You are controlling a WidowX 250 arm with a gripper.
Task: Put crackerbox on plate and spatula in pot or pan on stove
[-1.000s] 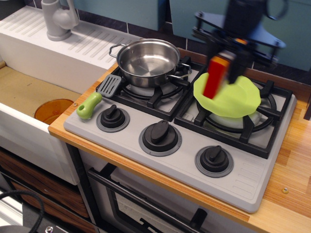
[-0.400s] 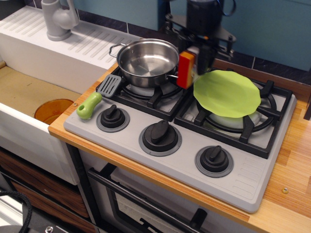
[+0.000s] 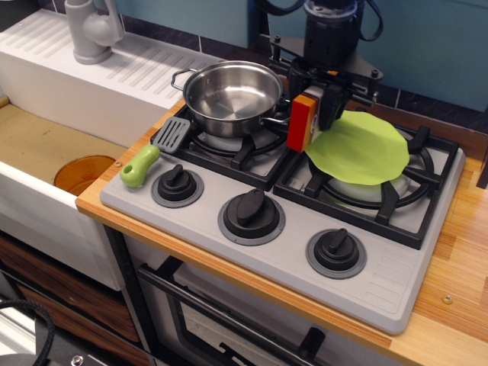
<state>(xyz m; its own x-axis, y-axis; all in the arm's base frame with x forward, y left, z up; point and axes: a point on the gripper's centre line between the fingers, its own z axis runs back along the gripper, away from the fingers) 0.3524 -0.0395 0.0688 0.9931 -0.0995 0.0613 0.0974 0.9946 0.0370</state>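
Note:
My gripper [image 3: 314,99] is shut on the crackerbox [image 3: 303,122], held upright on its narrow red and orange side, just left of the lime-green plate [image 3: 358,149]. The plate lies on the right burner of the grey stove [image 3: 282,221]. The box hangs between the plate and the steel pot [image 3: 232,95], which sits empty on the left burner. The spatula [image 3: 155,149], grey slotted blade and lime-green handle, lies on the stove's front left corner, far from the gripper.
A sink basin [image 3: 46,152] at the left holds an orange-brown disc [image 3: 82,173]. A grey faucet [image 3: 91,30] stands at the back left on the white drainboard. Three black knobs [image 3: 250,210] line the stove front. Wooden counter [image 3: 457,290] runs along the right.
The gripper carried the crackerbox left from over the plate to beside the pot, then shifted slightly right and down to the plate's left edge.

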